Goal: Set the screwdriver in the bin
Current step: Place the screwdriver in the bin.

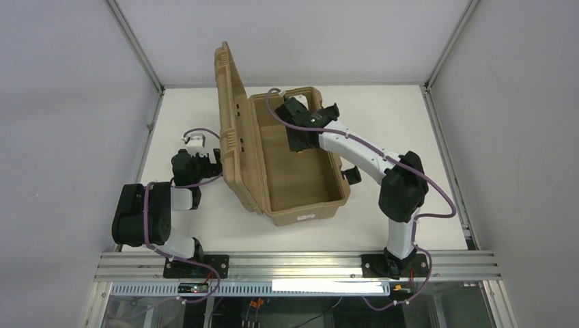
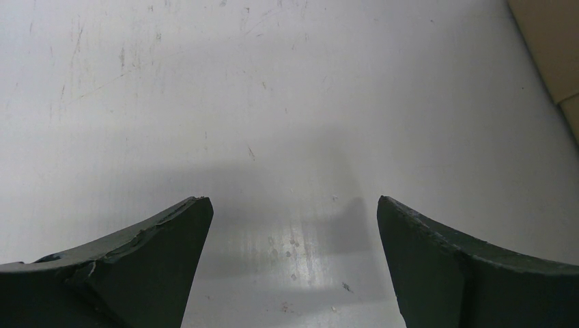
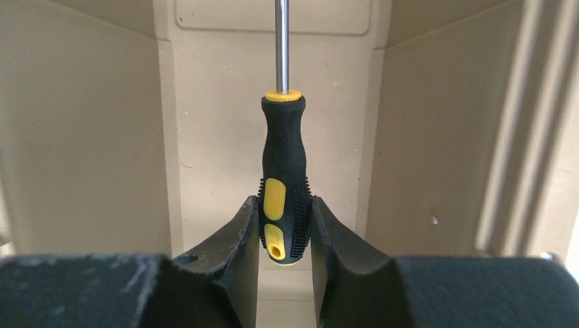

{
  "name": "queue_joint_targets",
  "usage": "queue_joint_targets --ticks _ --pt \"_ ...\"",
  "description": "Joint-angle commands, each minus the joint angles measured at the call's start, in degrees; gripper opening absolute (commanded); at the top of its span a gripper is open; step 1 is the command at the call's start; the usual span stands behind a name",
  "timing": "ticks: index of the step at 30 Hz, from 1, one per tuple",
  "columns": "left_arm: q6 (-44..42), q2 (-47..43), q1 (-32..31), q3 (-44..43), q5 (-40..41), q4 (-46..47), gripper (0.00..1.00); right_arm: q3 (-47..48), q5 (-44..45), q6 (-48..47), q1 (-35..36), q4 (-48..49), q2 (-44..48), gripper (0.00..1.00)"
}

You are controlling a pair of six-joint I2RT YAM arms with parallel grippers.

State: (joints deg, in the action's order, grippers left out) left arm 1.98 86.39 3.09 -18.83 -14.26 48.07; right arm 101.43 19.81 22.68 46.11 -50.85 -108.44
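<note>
**Screwdriver in the bin, release pending**

The right end effector (image 3: 285,208) is clamped on the screwdriver (image 3: 283,157) handle, shaft pointing ahead of it, with bin (image 3: 89,137) walls on either side. Its height above the floor is hard to judge. Next: lower slightly, then part the fingers. The left end effector (image 2: 293,205) gapes empty over the bench (image 2: 205,102).

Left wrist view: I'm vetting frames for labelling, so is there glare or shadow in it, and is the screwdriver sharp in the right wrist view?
Left wrist view: glare patch on the table by the open left gripper, soft shadow above it. Right wrist view: screwdriver sharp, evenly lit.
</note>
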Motion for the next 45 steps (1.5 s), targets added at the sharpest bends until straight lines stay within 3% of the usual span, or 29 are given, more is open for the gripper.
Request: queue_joint_targets --ticks 1,12,18,22,27,31,34,39,45 --pt "-0.3 0.1 0.4 -0.6 -1.1 3.3 0.99 -7.7 -1.4 2.4 0.6 12.9 3.9 0.05" --pt "-0.3 0.1 0.4 -0.6 -1.1 3.4 0.99 -19.7 -5.4 4.5 0.8 23.6 1.1 0.07" --pt "-0.3 0.1 0.4 -0.6 -1.1 3.4 0.99 -22.0 -6.2 5.3 1.0 24.9 -1.3 0.17" --pt "-0.3 0.1 0.5 -0.6 -1.1 3.4 0.99 -22.5 -6.8 5.7 1.1 25.1 -1.7 0.26" --pt "-0.3 0.1 0.4 -0.6 -1.2 3.4 0.99 -21.0 -6.6 5.2 1.2 23.3 -1.9 0.49" --pt "-0.3 0.1 0.4 -0.6 -1.1 3.4 0.99 -19.6 -7.0 4.8 1.3 21.7 -2.1 0.59" --pt "-0.3 0.1 0.4 -0.6 -1.1 3.4 0.99 -19.4 -6.8 4.3 1.4 21.4 -1.3 0.8" --pt "-0.3 0.1 0.4 -0.6 -1.1 3.4 0.99 -18.2 -6.2 3.9 1.6 19.9 0.0 0.98" --pt "-0.3 0.1 0.5 -0.6 -1.2 3.4 0.99 -15.8 -5.6 3.5 1.8 16.7 0.4 0.99"
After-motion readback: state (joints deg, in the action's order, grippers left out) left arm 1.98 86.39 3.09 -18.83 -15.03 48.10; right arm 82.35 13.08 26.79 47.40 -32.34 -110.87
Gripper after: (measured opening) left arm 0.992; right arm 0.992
